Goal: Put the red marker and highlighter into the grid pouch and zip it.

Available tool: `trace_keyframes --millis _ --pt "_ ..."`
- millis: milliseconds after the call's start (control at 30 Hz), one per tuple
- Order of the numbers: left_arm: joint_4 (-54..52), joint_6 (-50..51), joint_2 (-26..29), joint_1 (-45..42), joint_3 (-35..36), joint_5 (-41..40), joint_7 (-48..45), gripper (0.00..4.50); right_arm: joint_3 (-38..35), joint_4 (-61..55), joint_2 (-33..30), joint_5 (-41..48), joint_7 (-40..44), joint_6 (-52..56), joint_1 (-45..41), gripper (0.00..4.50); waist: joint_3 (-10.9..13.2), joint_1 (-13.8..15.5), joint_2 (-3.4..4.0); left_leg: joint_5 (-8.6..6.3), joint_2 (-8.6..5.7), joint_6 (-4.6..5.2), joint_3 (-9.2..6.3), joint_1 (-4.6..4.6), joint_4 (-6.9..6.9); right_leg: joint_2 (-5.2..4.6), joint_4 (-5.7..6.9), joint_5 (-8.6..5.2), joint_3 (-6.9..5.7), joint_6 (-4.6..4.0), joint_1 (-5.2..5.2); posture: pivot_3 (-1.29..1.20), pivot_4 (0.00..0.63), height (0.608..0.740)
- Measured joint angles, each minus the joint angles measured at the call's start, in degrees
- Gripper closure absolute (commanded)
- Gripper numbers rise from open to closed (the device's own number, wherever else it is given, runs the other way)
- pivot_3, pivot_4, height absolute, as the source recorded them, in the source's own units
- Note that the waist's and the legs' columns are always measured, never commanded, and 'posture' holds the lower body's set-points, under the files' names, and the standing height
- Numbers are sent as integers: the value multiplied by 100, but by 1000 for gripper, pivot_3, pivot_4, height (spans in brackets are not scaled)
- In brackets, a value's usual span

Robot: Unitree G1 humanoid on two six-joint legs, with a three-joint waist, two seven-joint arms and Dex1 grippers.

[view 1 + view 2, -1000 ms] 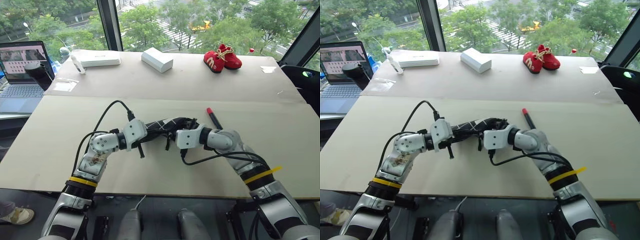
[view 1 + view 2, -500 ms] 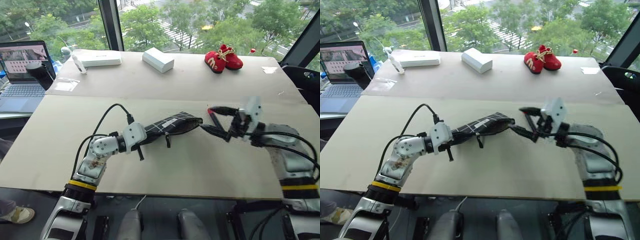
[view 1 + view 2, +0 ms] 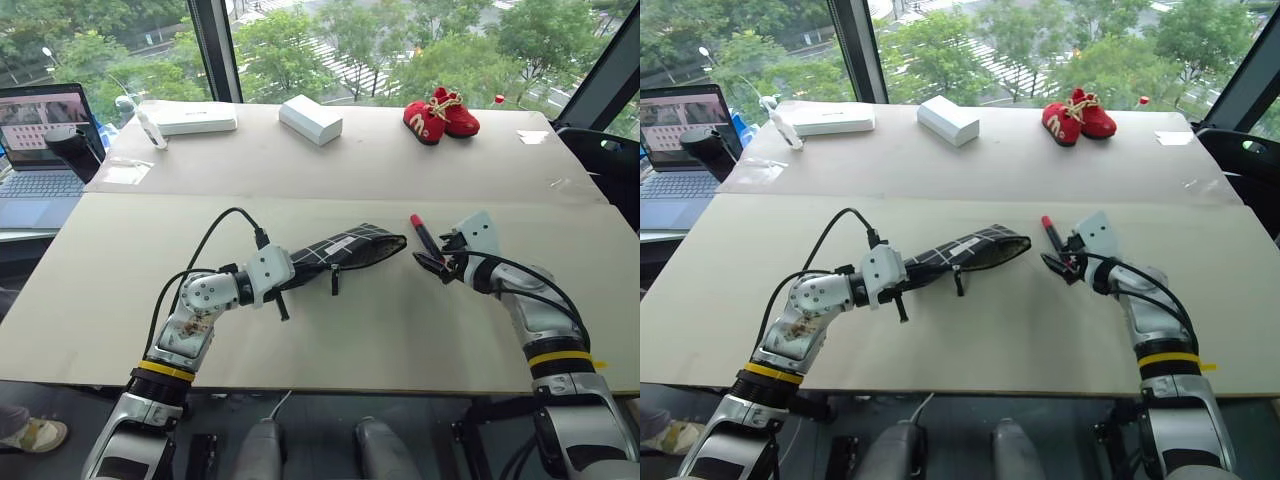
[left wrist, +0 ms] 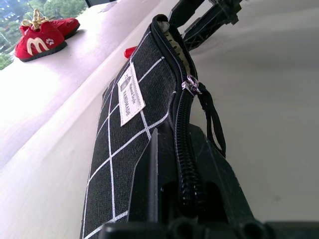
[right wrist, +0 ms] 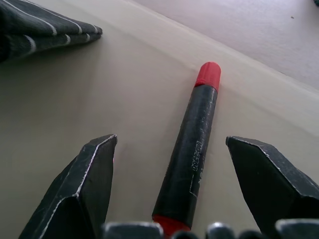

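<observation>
Red marker (image 5: 192,144) flat on the table (image 3: 330,330), dark barrel running between the two fingers of the right gripper (image 5: 172,184), red end near the palm, red cap pointing away. Jaws spread wide, one black finger (image 5: 84,189) on each side of the barrel, neither touching it. From the head views: marker (image 3: 425,236) just right of the open mouth of the grid pouch (image 3: 340,250), right gripper (image 3: 440,264) low over its near end.

Left gripper (image 3: 290,275) clamped shut on the rear end of the grid pouch, holding it off the table, tilted up toward the mouth. Zipper open at the far end, black pull strap (image 4: 212,117) hanging down, white label (image 4: 130,94) on the side.

Further back on the table: red baby shoes (image 3: 440,112), white box (image 3: 310,118). Laptop (image 3: 45,150) off the left edge.
</observation>
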Motion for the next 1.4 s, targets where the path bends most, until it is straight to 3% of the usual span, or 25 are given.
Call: trace_keyframes --millis 133,167,467,633,767,1000,1267,1400 --pt "-24 8 4 7 1 0 21 4500 -25 442 12 -158 -212 96 -227 589 0 -3 0 0 0 0 1 0 0 0 -1 0 0 0 0 0 150 729" --pt "-25 11 9 7 1 0 23 4500 -31 525 27 -158 -215 115 -288 1097 0 -10 0 0 0 0 1 2 0 0 -1 0 0 0 2 0 150 729" --pt "-27 18 10 -5 3 -1 37 4500 -311 724 138 143 -50 480 -350 3869 -1 10 0 0 0 0 -2 6 0 0 -3 0 -3 0 11 0 150 729" --pt "-27 19 10 -5 4 -2 48 4500 -320 546 137 116 -146 355 -213 3906 0 7 0 0 1 0 -3 5 0 1 -3 0 -4 0 9 0 150 729" --pt "-31 34 17 -4 10 -2 53 4500 -346 31 118 104 -23 -488 147 3906 0 -12 1 0 -1 0 -1 -4 0 0 -2 0 1 1 -2 0 150 729" --pt "-71 75 14 -4 5 -6 51 4500 -353 -1508 -787 183 1150 -1857 533 3906 2 -14 3 0 2 0 -2 2 0 2 -4 -1 -3 2 5 0 150 729" --pt "-77 76 33 -2 8 -8 40 4500 -275 -1903 -1521 -67 1787 -2407 803 3906 2 -5 3 0 1 0 -1 2 0 1 -5 -1 -2 2 5 0 150 729" --pt "-77 76 34 -2 8 -7 31 4500 -222 -1997 -1596 -222 1868 -2551 1035 3906 2 -4 3 0 0 0 -1 2 0 0 -4 -1 -1 2 5 0 150 729"
